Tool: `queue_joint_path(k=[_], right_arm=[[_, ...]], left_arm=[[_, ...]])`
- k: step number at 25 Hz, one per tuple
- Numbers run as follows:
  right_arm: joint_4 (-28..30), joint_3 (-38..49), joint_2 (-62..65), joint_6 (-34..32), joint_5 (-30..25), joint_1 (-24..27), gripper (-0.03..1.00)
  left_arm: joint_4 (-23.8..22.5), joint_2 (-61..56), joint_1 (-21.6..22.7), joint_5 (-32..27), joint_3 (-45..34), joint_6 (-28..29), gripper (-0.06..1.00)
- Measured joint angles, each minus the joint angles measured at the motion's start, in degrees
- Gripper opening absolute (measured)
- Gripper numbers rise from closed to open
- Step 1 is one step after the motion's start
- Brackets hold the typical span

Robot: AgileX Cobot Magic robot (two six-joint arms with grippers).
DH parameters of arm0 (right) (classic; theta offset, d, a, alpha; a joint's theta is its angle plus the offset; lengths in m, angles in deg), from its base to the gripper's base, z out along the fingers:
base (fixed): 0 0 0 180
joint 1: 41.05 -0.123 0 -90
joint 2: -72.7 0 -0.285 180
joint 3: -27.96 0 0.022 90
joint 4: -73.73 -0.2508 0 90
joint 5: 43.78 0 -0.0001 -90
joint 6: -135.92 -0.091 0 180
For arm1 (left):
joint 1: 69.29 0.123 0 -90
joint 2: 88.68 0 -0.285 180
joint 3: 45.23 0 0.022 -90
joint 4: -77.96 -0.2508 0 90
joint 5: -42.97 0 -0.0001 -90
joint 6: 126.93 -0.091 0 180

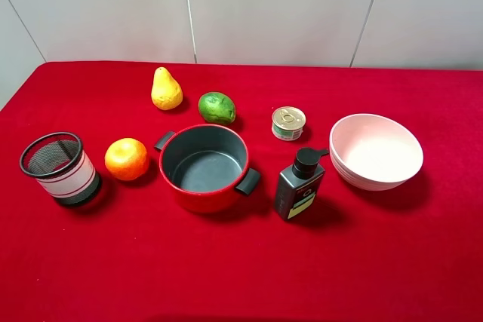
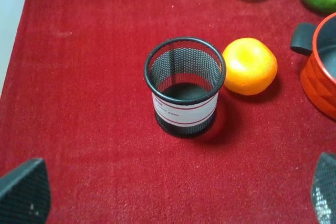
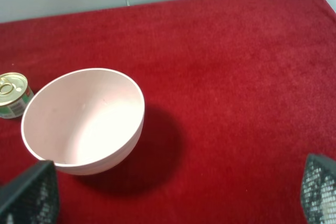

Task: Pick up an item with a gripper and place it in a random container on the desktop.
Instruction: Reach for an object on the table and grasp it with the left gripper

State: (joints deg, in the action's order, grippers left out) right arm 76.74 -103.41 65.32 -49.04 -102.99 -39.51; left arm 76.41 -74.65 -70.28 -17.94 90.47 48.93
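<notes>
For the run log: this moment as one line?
stage: pre-grasp | pear: on desktop, untouched | red pot: empty | left end effector: open | right end effector: open

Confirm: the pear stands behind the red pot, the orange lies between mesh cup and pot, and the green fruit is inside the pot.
One error: the green fruit lies on the cloth behind the pot, beside the pear, not inside it. The exterior high view shows the pot empty. The rest holds.

Matt cloth desktop [image 1: 226,277] (velvety nap)
</notes>
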Motion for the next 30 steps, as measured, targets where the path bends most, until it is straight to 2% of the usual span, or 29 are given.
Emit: queue_joint_path(k=[14, 23, 30], right_arm=[[0.0, 0.0, 0.0, 0.0, 0.0, 0.0, 0.69], [0.0, 0.0, 0.0, 0.0, 0.0, 0.0, 0.69], [0.0, 0.0, 0.0, 0.0, 0.0, 0.0, 0.69]], left_arm=[[-0.03, 30.27, 0.0, -0.09, 13.28, -0.05, 0.99], [-0.03, 41.62, 0.0, 0.79, 19.71, -0.05, 0.99], [-0.2, 51.63, 0.0, 0.56, 28.57, -0.8, 0.99]])
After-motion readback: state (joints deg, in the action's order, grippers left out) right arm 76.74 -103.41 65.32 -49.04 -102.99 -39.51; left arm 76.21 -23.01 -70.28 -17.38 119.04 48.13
